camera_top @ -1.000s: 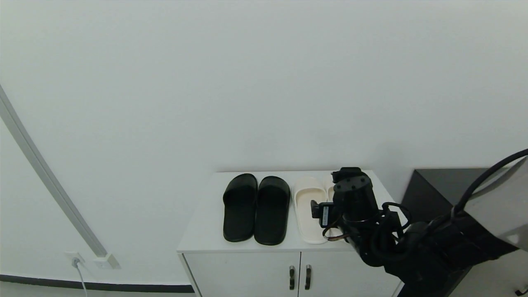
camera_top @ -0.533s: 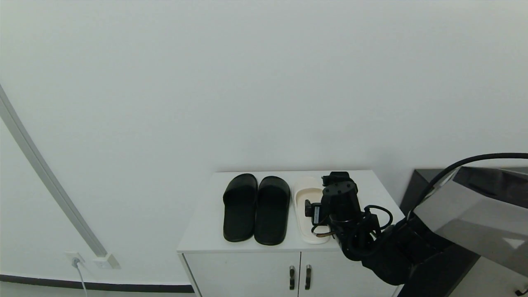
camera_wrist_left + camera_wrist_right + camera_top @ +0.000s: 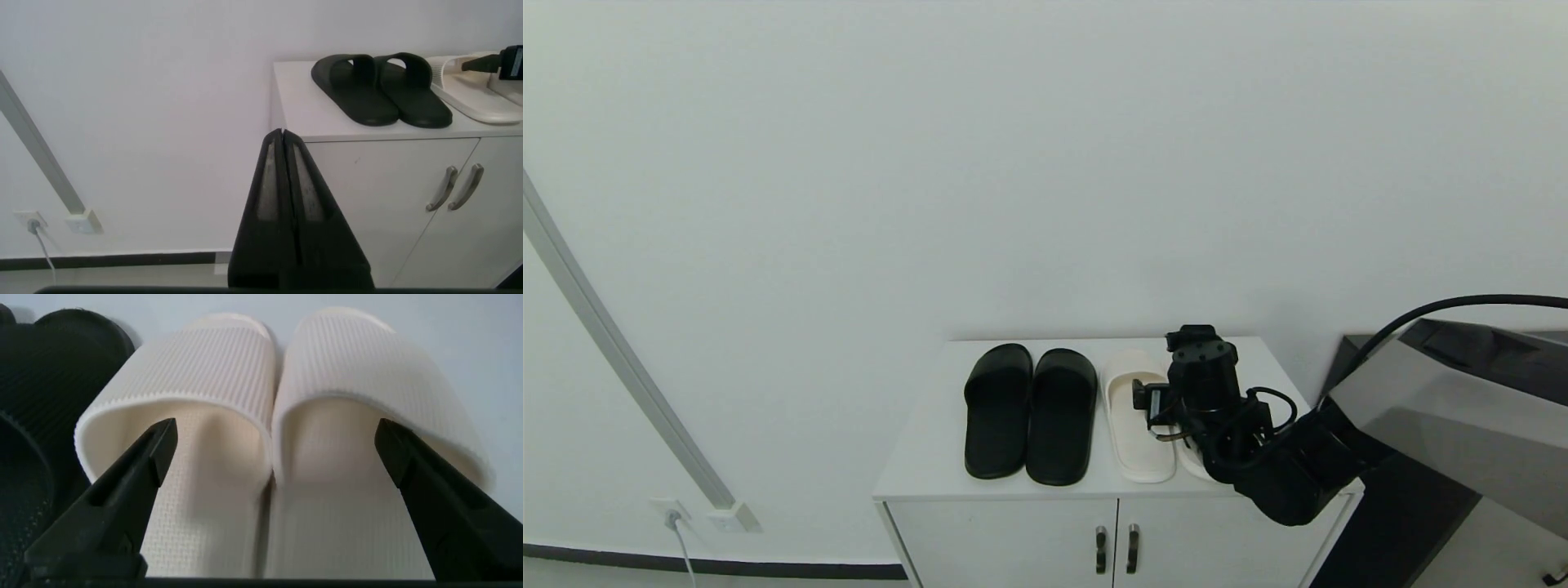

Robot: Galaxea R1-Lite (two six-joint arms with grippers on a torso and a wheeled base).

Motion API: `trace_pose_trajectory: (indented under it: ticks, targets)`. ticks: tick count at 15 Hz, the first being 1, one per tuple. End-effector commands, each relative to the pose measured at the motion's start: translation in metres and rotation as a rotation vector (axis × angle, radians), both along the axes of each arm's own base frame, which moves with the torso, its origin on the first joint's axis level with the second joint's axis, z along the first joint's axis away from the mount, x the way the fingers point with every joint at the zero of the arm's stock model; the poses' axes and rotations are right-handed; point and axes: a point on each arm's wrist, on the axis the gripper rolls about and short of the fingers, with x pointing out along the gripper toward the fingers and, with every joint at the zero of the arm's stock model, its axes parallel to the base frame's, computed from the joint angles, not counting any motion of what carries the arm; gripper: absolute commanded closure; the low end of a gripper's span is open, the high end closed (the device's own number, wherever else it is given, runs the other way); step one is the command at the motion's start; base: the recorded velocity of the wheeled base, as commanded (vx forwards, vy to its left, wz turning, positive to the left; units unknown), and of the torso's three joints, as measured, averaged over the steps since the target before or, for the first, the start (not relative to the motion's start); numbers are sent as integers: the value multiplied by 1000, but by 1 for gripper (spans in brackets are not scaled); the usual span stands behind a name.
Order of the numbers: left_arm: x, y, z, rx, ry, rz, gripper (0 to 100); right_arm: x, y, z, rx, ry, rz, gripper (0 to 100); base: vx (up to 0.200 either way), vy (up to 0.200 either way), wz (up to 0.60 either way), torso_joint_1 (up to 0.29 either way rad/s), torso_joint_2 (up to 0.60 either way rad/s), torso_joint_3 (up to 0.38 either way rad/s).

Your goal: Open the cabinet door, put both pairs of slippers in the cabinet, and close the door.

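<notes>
A white cabinet [image 3: 931, 457] has both doors shut, with two dark handles [image 3: 1116, 549] side by side. On its top lie a black pair of slippers [image 3: 1029, 415] and, to their right, a cream pair of slippers [image 3: 1131, 425]. My right arm's wrist [image 3: 1205, 384] covers part of the cream pair. My right gripper [image 3: 275, 433] is open just above the heels, one finger over each cream slipper [image 3: 327, 392]. My left gripper [image 3: 283, 135] is shut on nothing. It hangs low, in front of the wall left of the cabinet [image 3: 368, 163].
A plain white wall stands behind the cabinet. A dark unit [image 3: 1388, 506] stands right of the cabinet. At the lower left, a wall socket with a cable [image 3: 674, 523] sits below a slanted grey conduit [image 3: 605, 335]. Free floor lies left of the cabinet.
My right wrist has shifted left over the cream slippers and a little toward the wall, and its forearm has swung lower. The slippers and doors have not moved.
</notes>
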Motion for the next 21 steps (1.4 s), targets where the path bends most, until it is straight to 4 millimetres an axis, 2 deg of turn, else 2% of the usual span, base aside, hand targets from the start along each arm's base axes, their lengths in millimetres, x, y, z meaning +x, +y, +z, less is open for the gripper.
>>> trace_pose_trajectory:
  ticks: [1, 5, 6, 15, 16, 17, 19, 21]
  targets:
    - [0, 0, 0, 0, 0, 0, 100, 5, 2, -3, -6, -4, -3, 0, 0, 0, 0, 0, 0, 0]
    - [0, 0, 0, -2, 0, 0, 100, 19, 3, -8, -19, -18, -11, 0, 0, 0, 0, 0, 0, 0]
    - [0, 0, 0, -2, -2, 0, 100, 20, 3, -8, -18, -19, -13, 100, 0, 0, 0, 0, 0, 0]
    - [0, 0, 0, -2, 0, 0, 100, 22, 2, -13, -25, -7, 0, 100, 0, 0, 0, 0, 0, 0]
    - [0, 0, 0, -2, -2, 0, 100, 19, 0, 0, -5, -28, 16, 100, 0, 0, 0, 0, 0, 0]
    - [0, 0, 0, -2, -2, 0, 100, 17, -1, 3, 0, -33, 22, 100, 0, 0, 0, 0, 0, 0]
    - [0, 0, 0, 0, -2, 5, 100, -5, -14, 40, 12, -76, 94, 100, 0, 0, 0, 0, 0, 0]
    - [0, 0, 0, 1, -2, 3, 100, -27, -26, 63, 23, -93, 175, 100, 0, 0, 0, 0, 0, 0]
